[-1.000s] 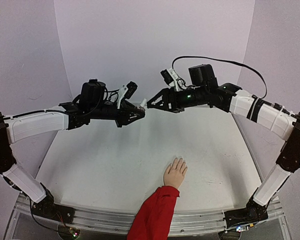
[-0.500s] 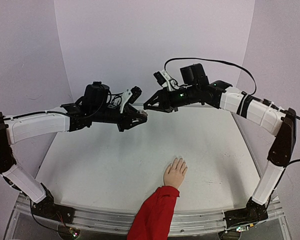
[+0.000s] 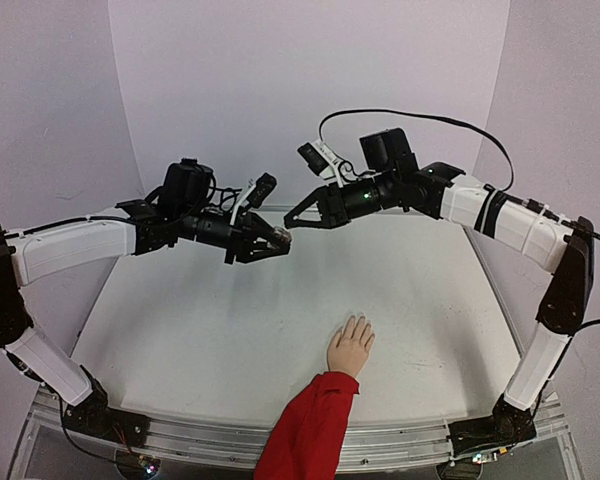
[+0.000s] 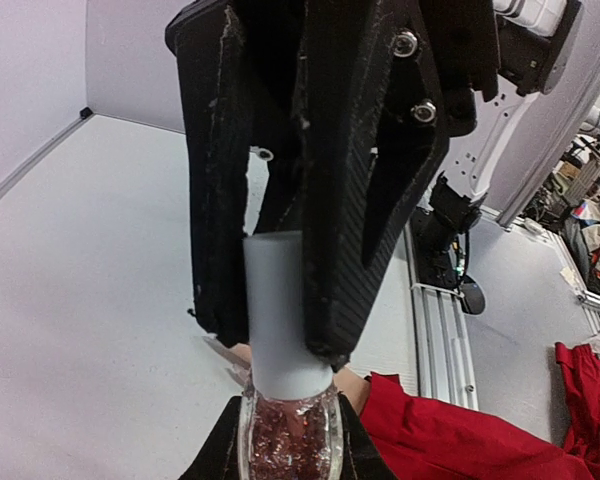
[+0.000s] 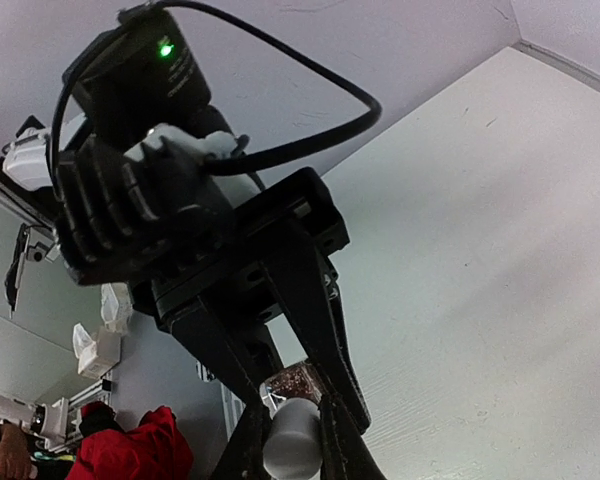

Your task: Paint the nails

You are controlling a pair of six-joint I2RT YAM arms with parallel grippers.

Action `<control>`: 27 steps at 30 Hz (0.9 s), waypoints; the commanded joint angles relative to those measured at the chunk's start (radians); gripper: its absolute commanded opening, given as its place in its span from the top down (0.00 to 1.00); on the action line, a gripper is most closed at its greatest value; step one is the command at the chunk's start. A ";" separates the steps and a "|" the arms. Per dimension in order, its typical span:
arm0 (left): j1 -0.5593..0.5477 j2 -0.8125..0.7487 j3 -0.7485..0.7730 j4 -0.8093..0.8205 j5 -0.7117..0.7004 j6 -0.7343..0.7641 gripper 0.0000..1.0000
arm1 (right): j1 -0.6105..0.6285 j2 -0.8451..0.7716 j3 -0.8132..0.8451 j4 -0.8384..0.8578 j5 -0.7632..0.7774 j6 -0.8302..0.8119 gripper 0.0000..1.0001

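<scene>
Worktop (image 3: 230, 330): pale and flat. Left arm (image 3: 75, 245) and right arm (image 3: 500, 215) are both raised well above it, meeting tip to tip over the far half. Hand (image 3: 350, 348) lies flat near the front edge, digits pointing away from the bases, red sleeve (image 3: 305, 430) running off the edge. It is well apart from both sets of fingers. Left fingers (image 4: 223, 458) are closed on the bottle (image 4: 285, 450), glittery pinkish glass, gripped round the body. Right fingers (image 4: 365, 200) are clamped on the cap (image 4: 278, 310), a white cylinder, from both sides just above the bottle neck. Nails (image 3: 358, 322) are at the digit tips, too small to make out singly from above. Judged step: freeing the cap and brush from the bottle.

Risks:
1. The glass looks smooth. If the twist outruns the left grip, the bottle turns with the cap or slips out and drops to the worktop.
2. If the two wrists are not on one axis, side load could lever the cap out of the right fingers.
3. The bottle seems nearer level than upright, so once opened, polish may run out.
4. The way down to the hand is long, so the brush may drip.
5. The nails are tiny, so a small aiming error puts polish on the skin or nudges the hand.
</scene>
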 commanded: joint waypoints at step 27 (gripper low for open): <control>0.003 0.045 0.127 -0.159 0.128 0.103 1.00 | 0.007 -0.159 -0.122 0.072 0.015 -0.164 1.00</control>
